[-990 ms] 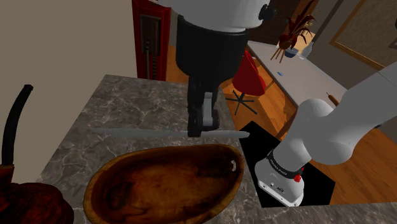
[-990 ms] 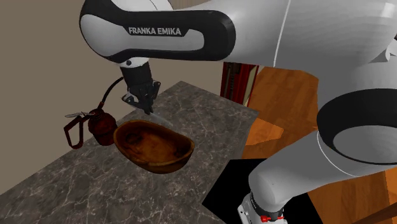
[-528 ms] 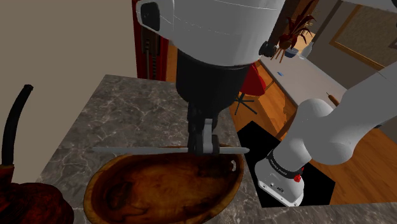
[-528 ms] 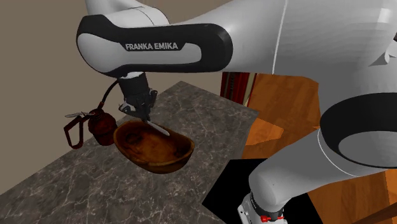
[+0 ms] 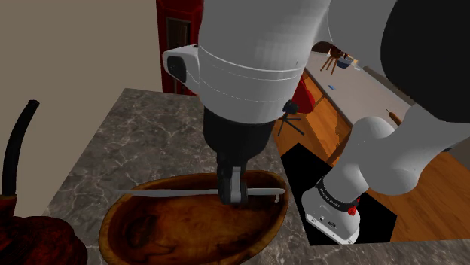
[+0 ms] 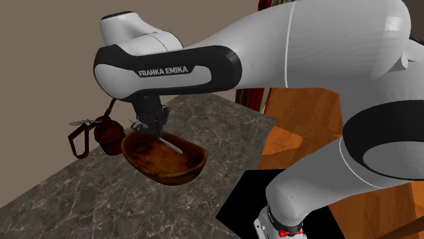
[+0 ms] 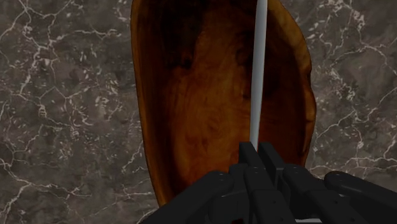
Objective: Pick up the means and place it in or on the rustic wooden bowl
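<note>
A long thin grey utensil (image 5: 181,193) lies level across the mouth of the dark wooden bowl (image 5: 151,233), and my gripper (image 5: 232,197) is shut on its middle. In the wrist view the grey utensil (image 7: 257,70) runs straight out from my gripper (image 7: 257,151) over the hollow of the wooden bowl (image 7: 191,95). In the second exterior view my gripper (image 6: 152,131) sits just inside the bowl (image 6: 178,168) rim, with the utensil (image 6: 171,144) slanting across it.
The bowl rests on a dark marble counter (image 5: 135,128). A dark red object with a black curved hose (image 5: 16,150) stands at the shoulder view's left, close to the bowl. The counter ends near the stand (image 5: 335,214).
My gripper has come down with the utensil, from above the bowl's far rim to level with its mouth. The arm's wrist has swung lower over the counter.
</note>
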You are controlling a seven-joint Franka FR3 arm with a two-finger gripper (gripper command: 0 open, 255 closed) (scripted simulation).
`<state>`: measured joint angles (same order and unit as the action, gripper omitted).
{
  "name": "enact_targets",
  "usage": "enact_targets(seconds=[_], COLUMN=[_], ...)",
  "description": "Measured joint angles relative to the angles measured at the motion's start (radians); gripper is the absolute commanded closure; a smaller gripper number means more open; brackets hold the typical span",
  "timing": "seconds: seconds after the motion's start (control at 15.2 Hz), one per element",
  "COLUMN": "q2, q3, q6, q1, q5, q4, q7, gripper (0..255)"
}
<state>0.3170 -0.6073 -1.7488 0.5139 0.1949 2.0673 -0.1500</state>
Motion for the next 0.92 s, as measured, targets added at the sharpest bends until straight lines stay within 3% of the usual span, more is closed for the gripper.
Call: enact_targets(seconds=[0.66, 0.73, 0.92], q2=[-0.005, -0.005, -0.005], q3=[-0.009, -0.009, -0.009], q6=[-0.065, -0.065, -0.065], q1=[0.003, 0.003, 0.003], q5=[0.003, 0.003, 0.003], q4=[0.060, 0.060, 0.060], q7=[0.001, 0.001, 0.001], gripper=[255, 0, 0])
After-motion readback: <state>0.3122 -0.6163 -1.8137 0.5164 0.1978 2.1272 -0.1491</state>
